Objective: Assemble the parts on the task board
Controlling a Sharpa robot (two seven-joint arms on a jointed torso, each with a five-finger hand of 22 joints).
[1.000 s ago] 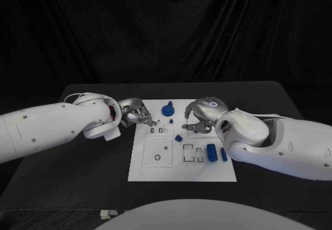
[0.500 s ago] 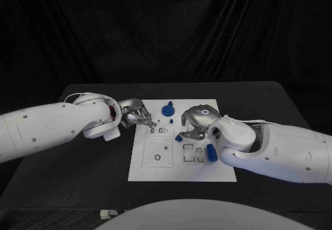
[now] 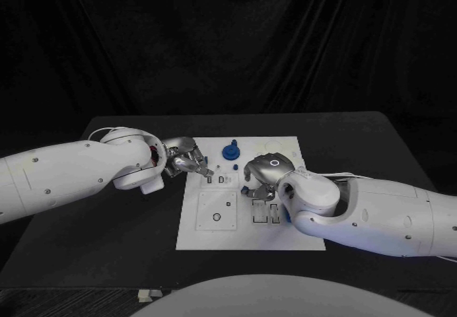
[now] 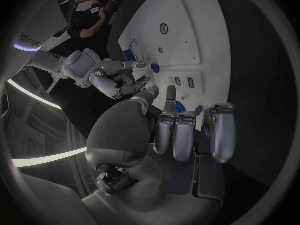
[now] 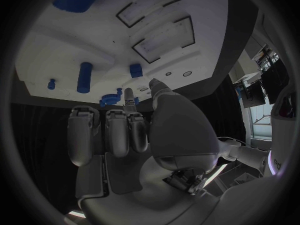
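Hovering right hand [image 3: 264, 173] (fingers curled, empty) | small blue part [image 5: 136, 70] just beyond fingertips

Left hand [image 4: 178, 135] in middle of view, fingers [image 4: 223, 130] curled side by side, one fingertip extended toward edge of white task board [image 4: 187, 40]. Nothing seen held. Small blue parts [image 4: 155, 68] on board near that edge. Right hand [image 4: 122, 80] over board's far side, fingers bent down among blue parts. Black bench [image 4: 256, 60] beside board.
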